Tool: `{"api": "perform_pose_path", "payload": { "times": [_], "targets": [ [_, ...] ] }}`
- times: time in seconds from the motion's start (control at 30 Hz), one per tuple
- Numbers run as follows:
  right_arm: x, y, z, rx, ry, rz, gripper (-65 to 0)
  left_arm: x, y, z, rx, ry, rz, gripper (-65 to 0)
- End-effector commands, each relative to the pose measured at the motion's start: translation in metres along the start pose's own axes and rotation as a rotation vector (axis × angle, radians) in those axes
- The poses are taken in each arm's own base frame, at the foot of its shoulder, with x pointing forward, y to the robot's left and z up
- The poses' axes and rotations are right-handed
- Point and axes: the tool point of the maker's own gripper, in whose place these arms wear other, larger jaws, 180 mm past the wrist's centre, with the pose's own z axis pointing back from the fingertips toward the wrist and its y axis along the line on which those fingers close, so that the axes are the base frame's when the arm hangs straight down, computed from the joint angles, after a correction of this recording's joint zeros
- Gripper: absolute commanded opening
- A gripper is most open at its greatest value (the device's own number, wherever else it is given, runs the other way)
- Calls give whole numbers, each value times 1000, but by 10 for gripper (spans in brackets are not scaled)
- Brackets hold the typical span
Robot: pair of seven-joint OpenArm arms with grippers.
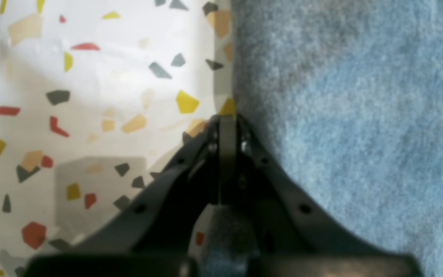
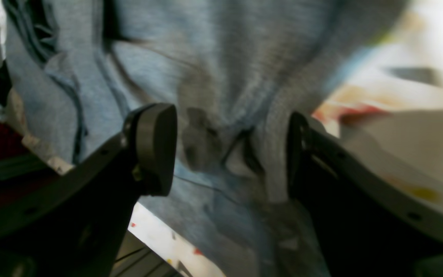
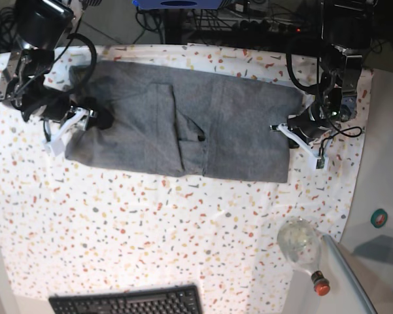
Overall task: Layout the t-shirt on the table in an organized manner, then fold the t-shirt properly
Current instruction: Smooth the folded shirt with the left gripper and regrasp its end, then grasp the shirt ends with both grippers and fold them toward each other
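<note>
The t-shirt (image 3: 183, 127) lies spread across the far half of the desk (image 3: 150, 222), its long side running left to right in the base view, flat for the most part with a folded-over flap and a few creases near its middle. Its edges sit on the speckled cloth, well clear of the near edge.

The left gripper (image 3: 284, 131) is at the shirt's edge on the base view's right. In the left wrist view its fingers (image 1: 227, 127) are pressed together with no gap between them, the tips right on the boundary where grey fabric meets the speckled cloth. Whether any fabric is pinched there I cannot tell; the tips meet at the hem line and nothing shows between them.

The right gripper (image 3: 85, 121) is at the opposite end of the shirt, on the base view's left. In the right wrist view its fingers (image 2: 156, 148) stand wide apart, with a bunched ridge of grey fabric rising between them. One finger touches the fabric on its inner face; the other stands just beside it. The fabric is not clamped.

Near the desk's front right corner lies a clear bottle (image 3: 301, 245) with a red cap, and a black keyboard (image 3: 127, 301) sits at the front edge, both well apart from the shirt.
</note>
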Motion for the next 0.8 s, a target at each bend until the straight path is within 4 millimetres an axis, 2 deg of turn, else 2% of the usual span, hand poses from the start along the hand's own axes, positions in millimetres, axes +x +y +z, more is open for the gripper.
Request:
{"api": "perform_pose_path", "payload": {
  "times": [0.0,0.17,0.23,0.27,0.33,0.37,0.47,0.57,0.63,0.7,0.77],
  "targets": [
    [-7,0,-2,-8,45,17,-296,8,0,1,-6,-11,-7,-650],
    [-7,0,-1,-10,45,18,-302,4,-1,1,-7,-4,-7,-650],
    [-5,-3,1,-17,44,21,-326,0,-10,-1,-22,-1,6,-650],
    [-4,-6,3,-25,40,21,-374,-1,-13,-2,-26,1,9,-650],
    [11,-18,14,-56,23,42,-558,-3,-20,-3,-39,3,17,-650],
    [17,-23,18,-68,19,49,-650,-5,-32,-6,-59,6,17,-650],
    [35,-42,32,-104,16,58,-650,-12,-62,-11,-116,28,-19,-650],
    [51,-60,47,-148,5,58,-650,-13,-109,-17,-200,35,-51,-650],
    [60,-67,57,-184,-12,42,-650,-17,-132,-18,-240,42,-57,-650],
    [72,-68,68,-219,-42,56,-650,-8,-157,-19,-283,26,-64,-650],
    [83,-63,76,-244,-77,78,-650,-7,-173,-23,-310,33,-68,-650]
  ]
}}
